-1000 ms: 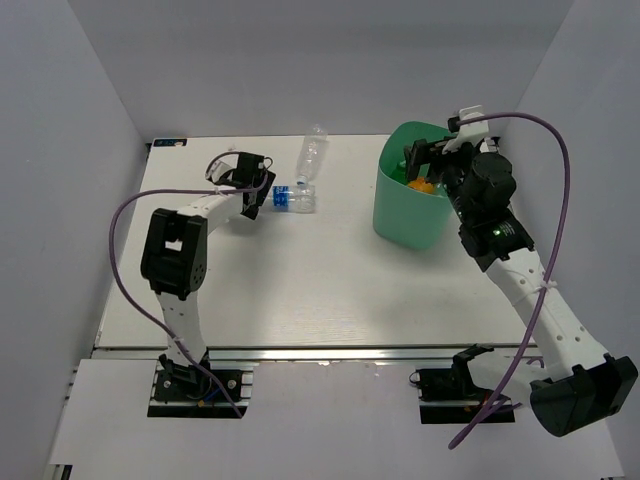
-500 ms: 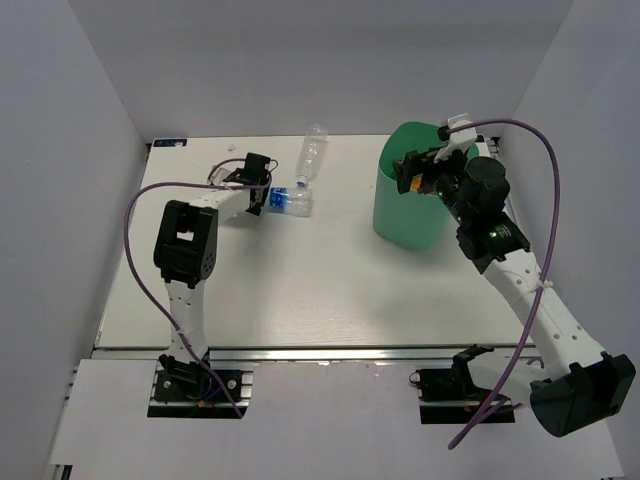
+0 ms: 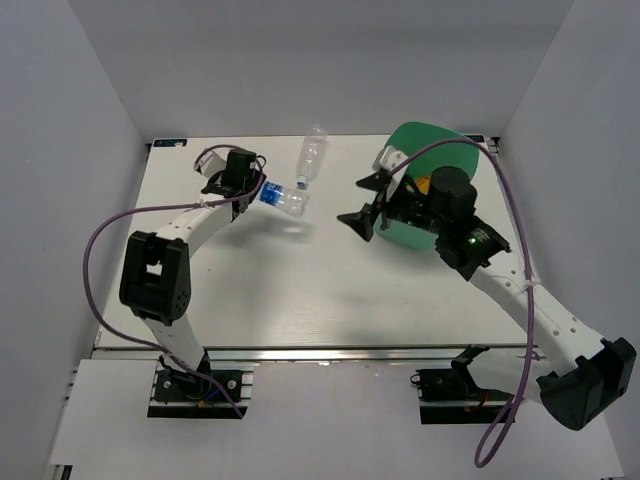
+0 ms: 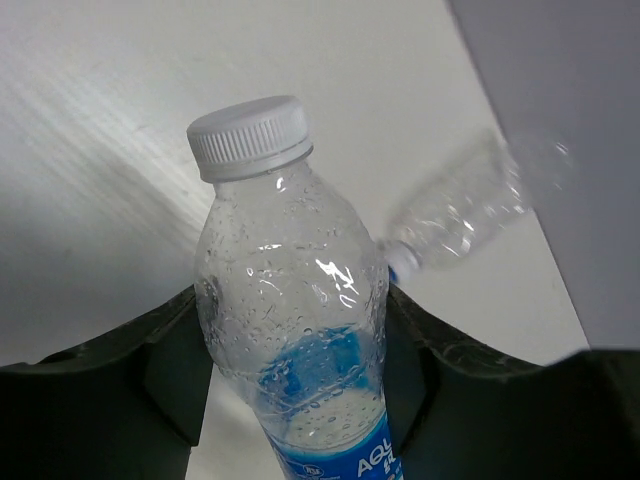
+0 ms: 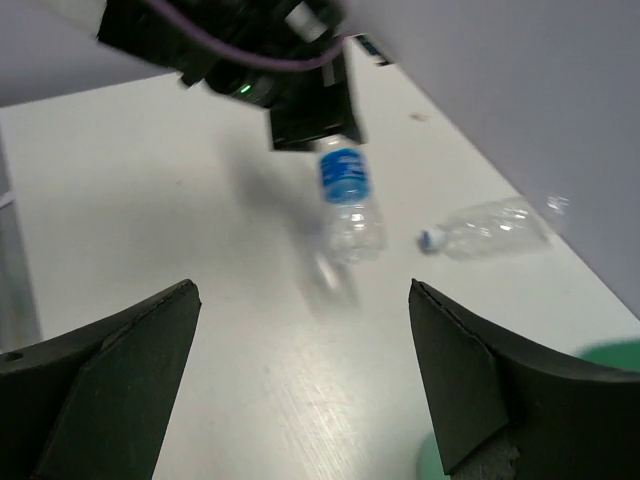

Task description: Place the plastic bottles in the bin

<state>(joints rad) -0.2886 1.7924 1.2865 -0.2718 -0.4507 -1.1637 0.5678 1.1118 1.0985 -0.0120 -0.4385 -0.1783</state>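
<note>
My left gripper (image 3: 258, 187) is shut on a clear plastic bottle (image 3: 284, 199) with a blue label and white cap, holding it just above the table. In the left wrist view the bottle (image 4: 290, 300) fills the space between both fingers, cap pointing up the picture. A second clear bottle (image 3: 312, 155) lies on the table near the back edge, also seen as a bottle (image 4: 460, 210) beyond the held one. The mint-green bin (image 3: 440, 140) stands at the back right, something orange (image 3: 424, 183) inside. My right gripper (image 3: 362, 200) hangs open and empty left of the bin, facing the held bottle (image 5: 348, 200).
The right arm's wrist covers much of the bin's opening in the top view. White walls close the table (image 3: 300, 290) at the back and both sides. The bin's rim (image 5: 612, 356) shows at the right edge of the right wrist view.
My left gripper closed on the blue-labelled bottle and lifted it off the table. The right gripper came from above the bin and swung left over the table, staying open.
</note>
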